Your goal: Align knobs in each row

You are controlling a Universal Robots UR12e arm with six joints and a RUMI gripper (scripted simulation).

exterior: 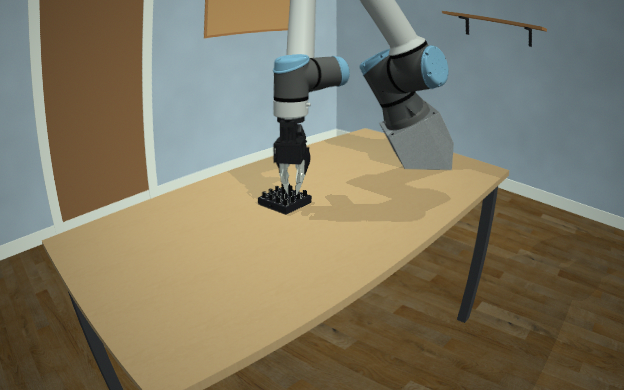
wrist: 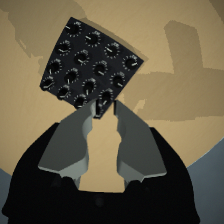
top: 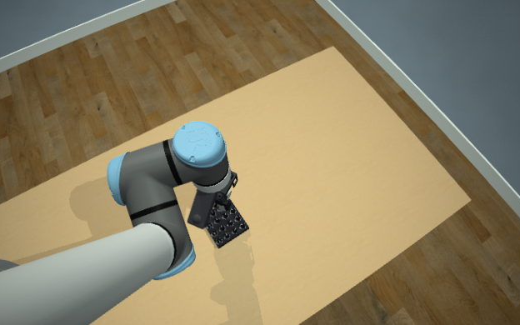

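The black knob box point(top: 232, 232) point(exterior: 272, 204) point(wrist: 91, 48) lies on the table, turned at an angle, with several black knobs in a four-by-four grid. White marks ring each knob in the wrist view; row letters and most pointer directions are too small to read surely. My gripper point(exterior: 292, 193) point(wrist: 106, 100) points down at the box's near corner, its fingertips at about knob height. The fingers are open by a narrow gap with no knob clearly gripped. One knob point(wrist: 105, 95) shows just ahead of the gap. The left finger hides the corner knob. The arm partly covers the box in the top view.
The box stands on the wooden table point(top: 347, 167) point(exterior: 191, 280). The arm's grey base point(exterior: 423, 142) is mounted at the table's far end. Arm shadows fall across the table beside the box. Walls stand beyond the table.
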